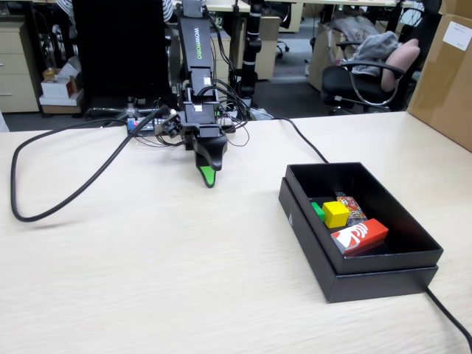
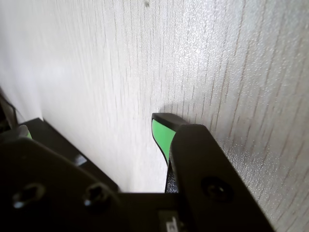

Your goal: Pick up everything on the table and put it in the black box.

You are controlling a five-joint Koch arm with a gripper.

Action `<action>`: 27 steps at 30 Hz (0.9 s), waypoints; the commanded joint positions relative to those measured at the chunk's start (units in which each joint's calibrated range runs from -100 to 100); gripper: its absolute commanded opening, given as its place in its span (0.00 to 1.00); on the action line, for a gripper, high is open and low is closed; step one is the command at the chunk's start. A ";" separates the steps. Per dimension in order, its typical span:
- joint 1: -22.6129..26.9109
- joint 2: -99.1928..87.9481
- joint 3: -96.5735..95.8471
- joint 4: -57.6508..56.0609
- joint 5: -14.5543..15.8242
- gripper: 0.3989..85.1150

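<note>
The black box (image 1: 369, 279) sits on the table (image 1: 147, 273) at the right of the fixed view. Inside it lie the yellow cube (image 1: 335, 214), the green cube (image 1: 318, 212) partly hidden behind the yellow one, and the red-and-white carton (image 1: 359, 236). My gripper (image 1: 208, 177) points down at the tabletop near the arm's base, well left of the box. In the wrist view the gripper (image 2: 91, 129) is open: bare table shows between the green-padded finger (image 2: 161, 133) and the blurred other jaw at the left. It holds nothing.
An orange-printed packet (image 1: 350, 204) also lies in the box. A thick black cable (image 1: 44, 214) loops over the table's left side, and a thinner one (image 1: 451, 318) runs past the box's right corner. A cardboard carton (image 1: 446, 74) stands at the far right.
</note>
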 commanded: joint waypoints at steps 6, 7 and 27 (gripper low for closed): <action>0.00 1.33 -0.74 -0.49 0.39 0.57; 0.00 1.33 -0.74 -0.49 0.39 0.57; -0.05 -0.85 -3.64 2.44 0.39 0.57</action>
